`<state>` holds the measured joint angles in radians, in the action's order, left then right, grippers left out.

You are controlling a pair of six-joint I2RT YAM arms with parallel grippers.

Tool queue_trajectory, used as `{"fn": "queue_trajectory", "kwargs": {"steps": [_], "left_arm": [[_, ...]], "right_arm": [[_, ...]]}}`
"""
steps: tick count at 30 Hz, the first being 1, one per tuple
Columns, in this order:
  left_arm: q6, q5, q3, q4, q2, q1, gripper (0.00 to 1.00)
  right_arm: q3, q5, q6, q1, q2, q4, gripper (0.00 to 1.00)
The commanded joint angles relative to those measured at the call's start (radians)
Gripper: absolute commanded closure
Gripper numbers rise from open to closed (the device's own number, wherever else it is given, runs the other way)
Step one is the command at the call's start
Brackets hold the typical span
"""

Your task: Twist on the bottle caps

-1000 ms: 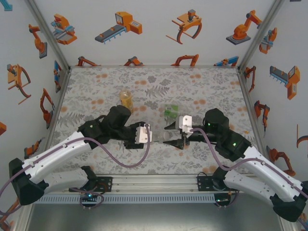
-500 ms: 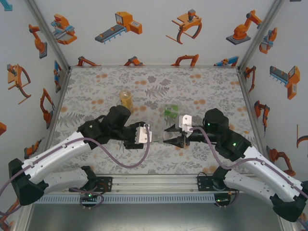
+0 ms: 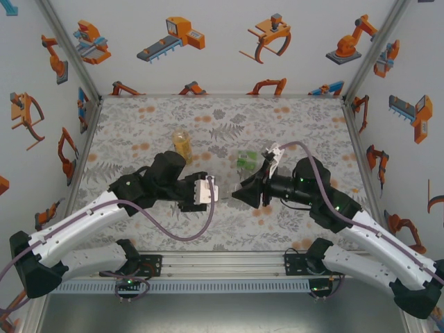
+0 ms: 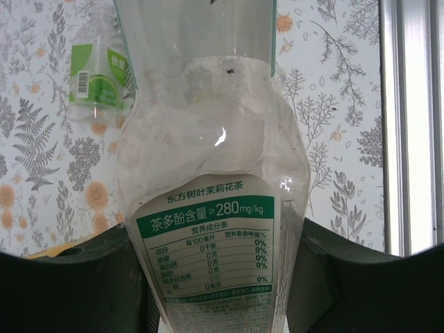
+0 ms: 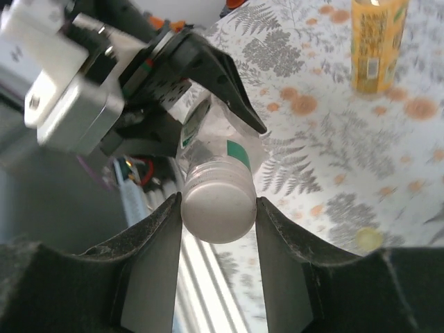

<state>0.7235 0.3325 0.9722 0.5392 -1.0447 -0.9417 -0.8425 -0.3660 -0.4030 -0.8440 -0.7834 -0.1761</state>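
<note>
Left gripper (image 3: pixel 219 194) clamped on the bottle (image 4: pixel 215 173), held level to brace it, neck toward right gripper (image 3: pixel 240 194), whose jaws pinch the white cap (image 5: pixel 217 208) sitting on that neck, likely for twisting; pale cap (image 5: pixel 368 239) lies loose on table (image 5: pixel 326 152).

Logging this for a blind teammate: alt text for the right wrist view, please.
A white cap sits on the neck of a clear bottle, pinched by the right tool, while the left tool holds the bottle's body. Beyond, a yellow bottle stands upright on the floral table and a pale loose cap lies alone.
</note>
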Motion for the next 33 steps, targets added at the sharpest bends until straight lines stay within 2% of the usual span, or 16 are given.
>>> {"fn": "queue_trajectory", "kwargs": {"steps": [1,8,12,18,22,28,33], "left_arm": [[0.001,0.034,0.006,0.002,0.021,-0.007,1.0],[-0.002,0.028,0.005,0.0,0.022,-0.006,1.0],[-0.004,0.032,0.005,0.001,0.02,-0.008,1.0],[-0.003,0.03,0.005,0.001,0.018,-0.008,1.0],[-0.001,0.034,0.005,0.005,0.016,-0.008,1.0],[0.0,0.03,0.005,0.006,0.014,-0.008,1.0],[0.0,0.032,0.004,0.008,0.012,-0.008,1.0]], "right_arm": [[-0.01,0.178,-0.337,0.005,-0.015,-0.023,0.97],[-0.044,0.163,-0.712,0.008,-0.088,-0.116,1.0],[-0.009,0.117,-0.831,0.005,-0.111,-0.03,0.97],[-0.02,0.115,-0.814,0.006,-0.115,-0.061,0.8],[-0.019,0.125,-0.757,0.006,-0.106,-0.052,0.72],[-0.07,0.143,-0.609,0.007,-0.097,-0.096,0.49],[-0.113,0.159,-0.437,0.007,-0.082,-0.134,0.44]]}}
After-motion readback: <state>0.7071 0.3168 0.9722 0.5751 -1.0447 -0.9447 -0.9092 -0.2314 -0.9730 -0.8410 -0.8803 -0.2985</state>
